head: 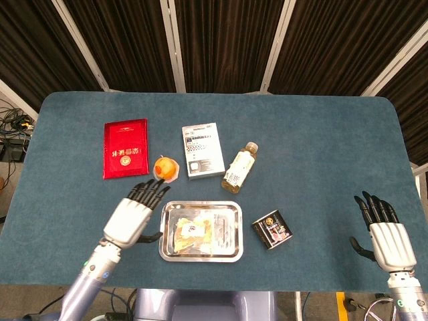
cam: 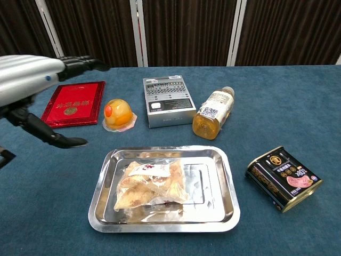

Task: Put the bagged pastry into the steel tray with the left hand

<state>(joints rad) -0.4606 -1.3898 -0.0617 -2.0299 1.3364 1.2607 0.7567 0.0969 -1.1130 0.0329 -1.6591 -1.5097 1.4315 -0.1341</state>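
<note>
The bagged pastry (head: 194, 231) (cam: 152, 185) lies flat inside the steel tray (head: 233, 252) (cam: 224, 181), toward its left half, in clear wrap with a white label. My left hand (head: 134, 215) (cam: 32, 85) hovers just left of the tray with its fingers spread and nothing in it. My right hand (head: 383, 234) rests open at the table's front right corner, far from the tray; the chest view does not show it.
Behind the tray sit a red booklet (head: 125, 148), an orange jelly cup (head: 166, 168), a grey-white box (head: 202, 150) and a lying drink bottle (head: 241, 166). A dark tin (head: 272, 229) lies just right of the tray.
</note>
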